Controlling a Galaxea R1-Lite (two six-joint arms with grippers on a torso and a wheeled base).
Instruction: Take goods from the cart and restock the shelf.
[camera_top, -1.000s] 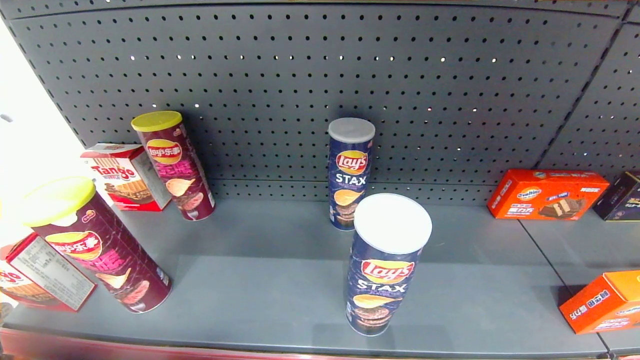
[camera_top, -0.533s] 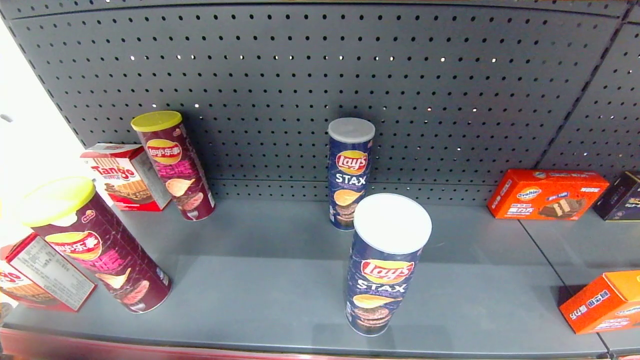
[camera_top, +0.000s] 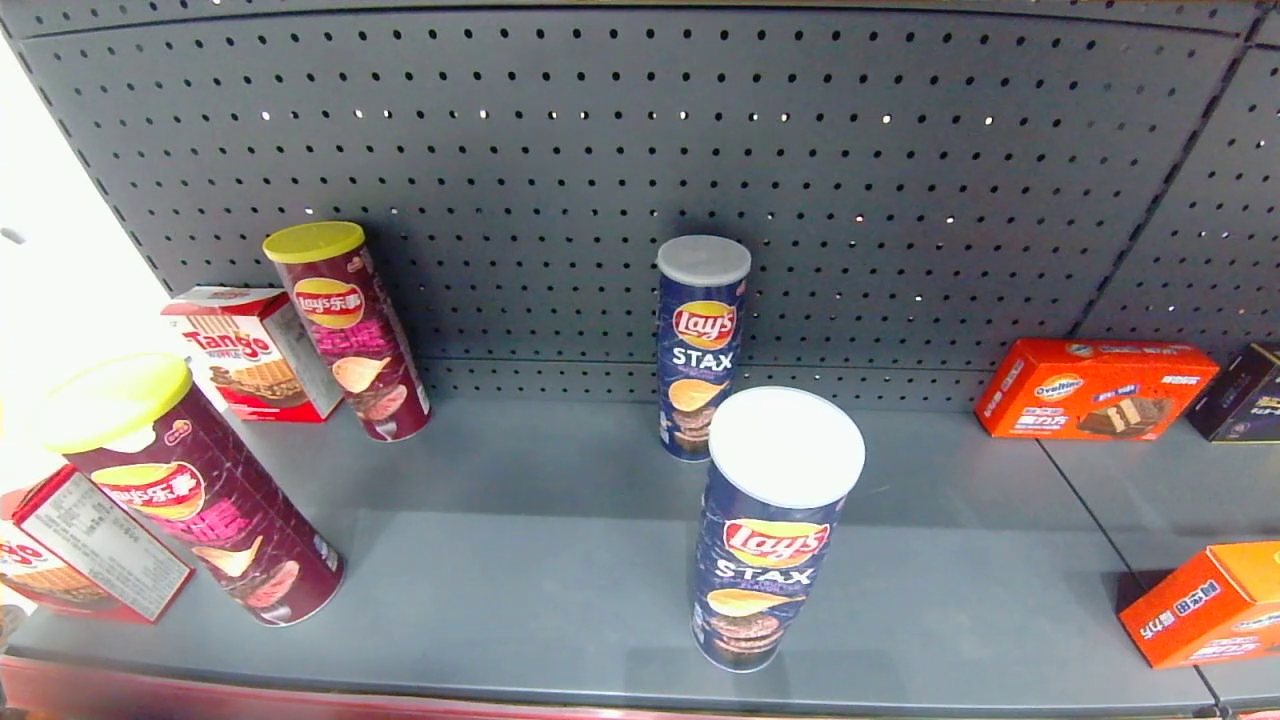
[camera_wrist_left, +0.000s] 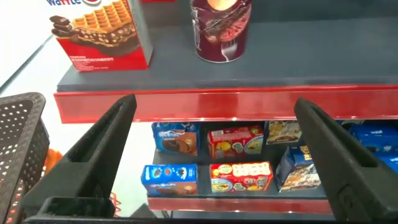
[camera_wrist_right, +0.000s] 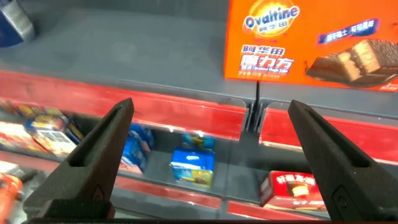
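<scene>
Shelf (camera_top: 540, 570) just ahead of left gripper (camera_wrist_left: 214, 107) and right gripper (camera_wrist_right: 211, 107), its red edge (camera_wrist_left: 249, 104) running across behind the fingertips of each. Both sets of fingers spread wide, nothing held in either.

Beyond left gripper, up on the shelf near the edge: wafer box (camera_wrist_left: 102, 31) and maroon can (camera_wrist_left: 221, 31), both upright, side by side but apart. Off to the wafer-box side of that gripper, close by: black mesh cart (camera_wrist_left: 22, 137).

Beyond right gripper: orange box (camera_wrist_right: 305, 43) at the shelf front, straddling the shelf joint (camera_wrist_right: 256, 115). Blue can (camera_wrist_right: 12, 22) well off toward the other finger.

Farther below, seen between the spread fingers: lower shelf (camera_wrist_left: 249, 202) with snack boxes (camera_wrist_left: 233, 140) in rows.

Farthest from both grippers, against the pegboard (camera_top: 640, 150): back blue can (camera_top: 700, 350) and back maroon can (camera_top: 345, 330) upright, back wafer box (camera_top: 255, 350) touching the latter, back orange box (camera_top: 1090, 390) lying flat, dark box (camera_top: 1245, 395) just beside it.
</scene>
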